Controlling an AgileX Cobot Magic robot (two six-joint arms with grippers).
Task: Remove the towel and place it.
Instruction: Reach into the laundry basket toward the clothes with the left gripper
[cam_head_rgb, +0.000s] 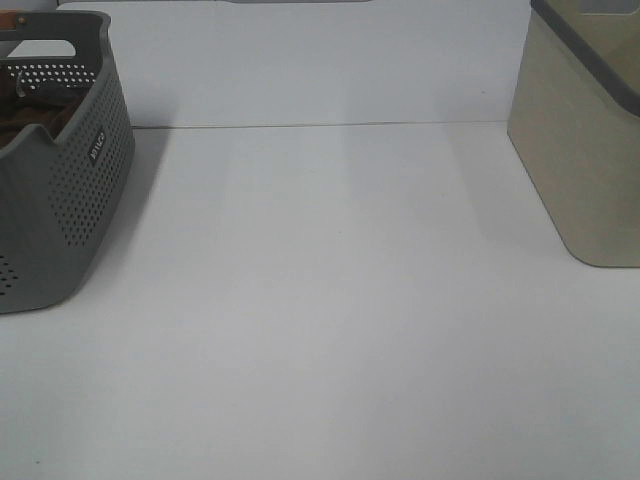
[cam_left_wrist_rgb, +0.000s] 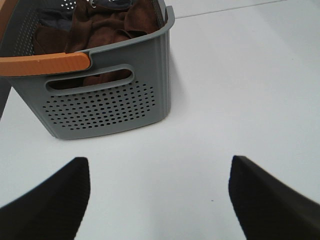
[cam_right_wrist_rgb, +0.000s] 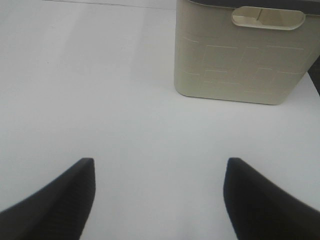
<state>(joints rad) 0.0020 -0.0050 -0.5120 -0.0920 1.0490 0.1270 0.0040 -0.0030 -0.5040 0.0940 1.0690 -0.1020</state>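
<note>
The dark reddish-brown towel (cam_left_wrist_rgb: 107, 27) lies crumpled inside a grey perforated basket (cam_left_wrist_rgb: 110, 105) with an orange handle (cam_left_wrist_rgb: 45, 63). In the exterior view only a strip of the towel (cam_head_rgb: 35, 115) shows over the rim of the basket (cam_head_rgb: 85, 190) at the far left. My left gripper (cam_left_wrist_rgb: 159, 200) is open, above bare table a short way in front of the basket. My right gripper (cam_right_wrist_rgb: 157, 197) is open too, over bare table short of the beige bin. Neither gripper shows in the exterior view.
A beige bin (cam_head_rgb: 585, 140) with a dark rim stands at the right; the right wrist view shows the bin (cam_right_wrist_rgb: 240, 55) and its handle slot. A grey cloth (cam_left_wrist_rgb: 52, 20) lies in the basket beside the towel. The white table (cam_head_rgb: 330, 320) spans between basket and bin.
</note>
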